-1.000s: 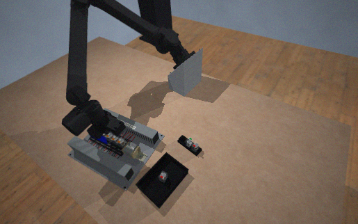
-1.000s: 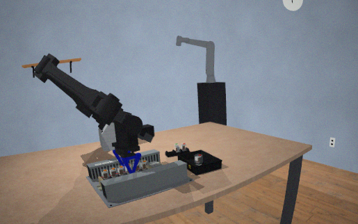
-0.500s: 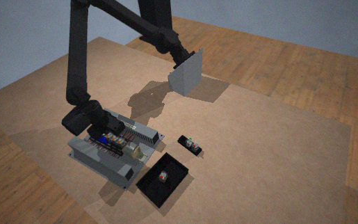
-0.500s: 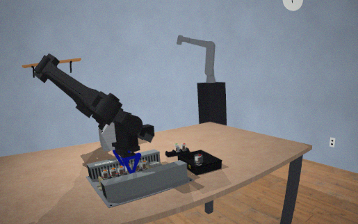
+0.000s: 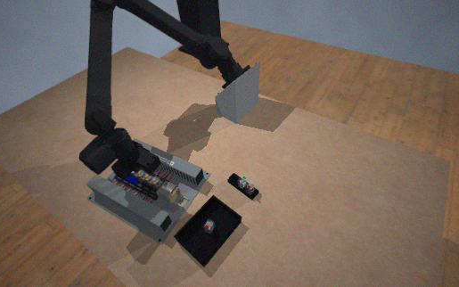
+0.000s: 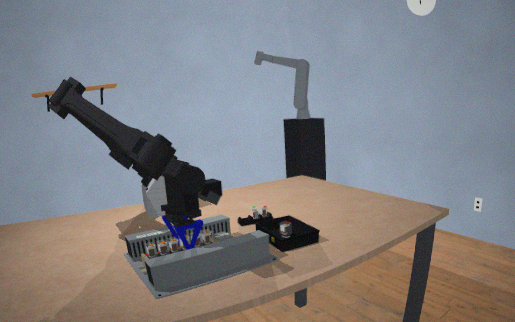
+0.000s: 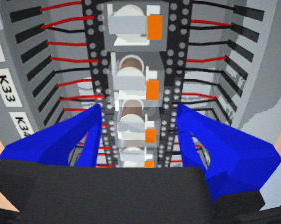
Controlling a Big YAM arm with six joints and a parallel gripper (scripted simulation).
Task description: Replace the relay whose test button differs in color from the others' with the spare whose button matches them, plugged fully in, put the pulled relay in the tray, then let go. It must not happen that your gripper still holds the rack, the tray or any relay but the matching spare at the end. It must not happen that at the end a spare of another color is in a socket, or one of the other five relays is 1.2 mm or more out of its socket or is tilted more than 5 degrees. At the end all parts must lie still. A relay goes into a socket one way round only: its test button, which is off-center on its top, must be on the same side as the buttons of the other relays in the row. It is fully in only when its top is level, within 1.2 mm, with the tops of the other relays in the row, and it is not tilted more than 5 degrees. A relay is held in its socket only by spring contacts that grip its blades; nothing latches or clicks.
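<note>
A row of clear relays [image 7: 132, 76] [image 5: 149, 178] [image 6: 168, 246] sits in the black socket strip of the grey panel [image 5: 120, 209] [image 6: 211, 260]. All the buttons that show in the wrist view are orange and on the right side. My gripper [image 7: 139, 111] [image 5: 131, 179] [image 6: 187, 239] is low over the middle of the row. Its blue fingers stand apart on either side of a relay, open. A relay with a red button [image 5: 209, 226] [image 6: 285, 228] lies in the black tray [image 5: 197, 250] [image 6: 303, 235].
A small black holder [image 5: 241, 187] [image 6: 245, 220] behind the tray carries two spare relays, one with a green button and one with a red one. A grey slab [image 5: 241, 95] stands by the arm's base. Red wires and slotted grey ducts flank the socket strip.
</note>
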